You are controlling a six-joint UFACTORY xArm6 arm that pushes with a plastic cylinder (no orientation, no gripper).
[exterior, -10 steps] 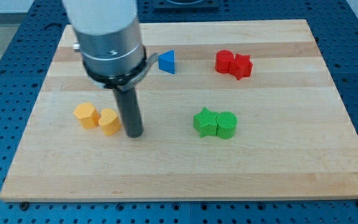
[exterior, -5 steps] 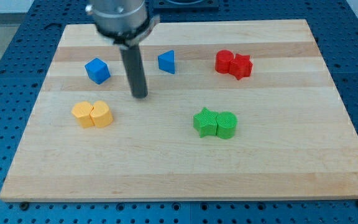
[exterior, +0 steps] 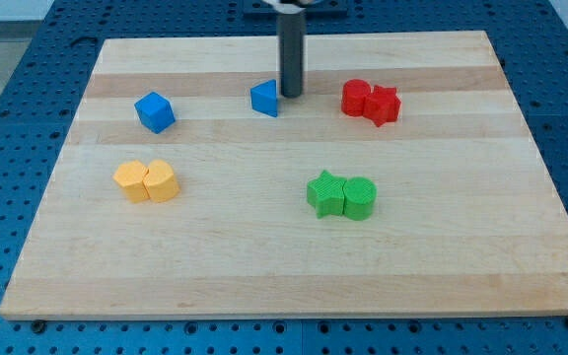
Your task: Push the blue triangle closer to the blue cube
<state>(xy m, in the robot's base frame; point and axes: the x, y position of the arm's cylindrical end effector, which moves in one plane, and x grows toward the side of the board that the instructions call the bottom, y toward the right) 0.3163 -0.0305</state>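
Note:
The blue triangle lies on the wooden board near the view's top, left of centre. The blue cube sits farther to the view's left, a good gap away from the triangle. My tip stands right beside the triangle's right edge, touching it or nearly so. The dark rod rises straight up out of the view's top.
Two red blocks sit touching at the view's upper right. A green star and a green cylinder sit together right of centre. Two orange blocks sit together at the left.
My tip has moved from beside the orange blocks up and to the right, round to the triangle's right side. The orange pair was nudged slightly left. The blue blocks have not moved.

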